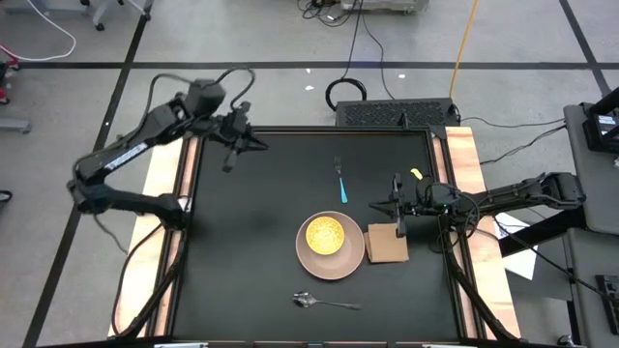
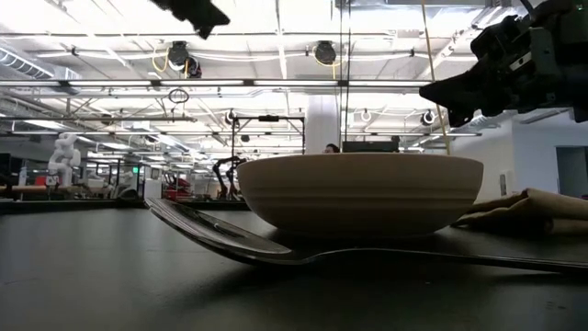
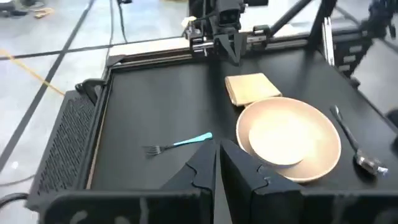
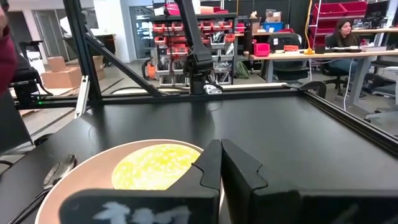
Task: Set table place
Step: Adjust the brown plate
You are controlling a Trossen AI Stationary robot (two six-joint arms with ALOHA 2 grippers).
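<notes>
A pale pink bowl (image 1: pixel 350 263) lies on the black table (image 1: pixel 251 251), right of centre, and a yellow dish (image 1: pixel 325 234) sits in it. A tan napkin (image 1: pixel 387 244) lies flat against the bowl's right side. A silver spoon (image 1: pixel 324 303) lies near the front edge. A blue-handled fork (image 1: pixel 340 184) lies beyond the bowl. My left gripper (image 1: pixel 247 145) hangs high over the far left corner, shut and empty (image 3: pixel 216 171). My right gripper (image 1: pixel 377 204) hovers, shut and empty, just beyond the napkin, pointing level toward the table's left (image 4: pixel 221 162).
Pale wooden strips (image 1: pixel 462 174) run along the table's left and right sides. A black perforated box (image 1: pixel 397 113) stands behind the far edge. The table's left half is bare black surface. People sit at desks in the room beyond (image 4: pixel 342 34).
</notes>
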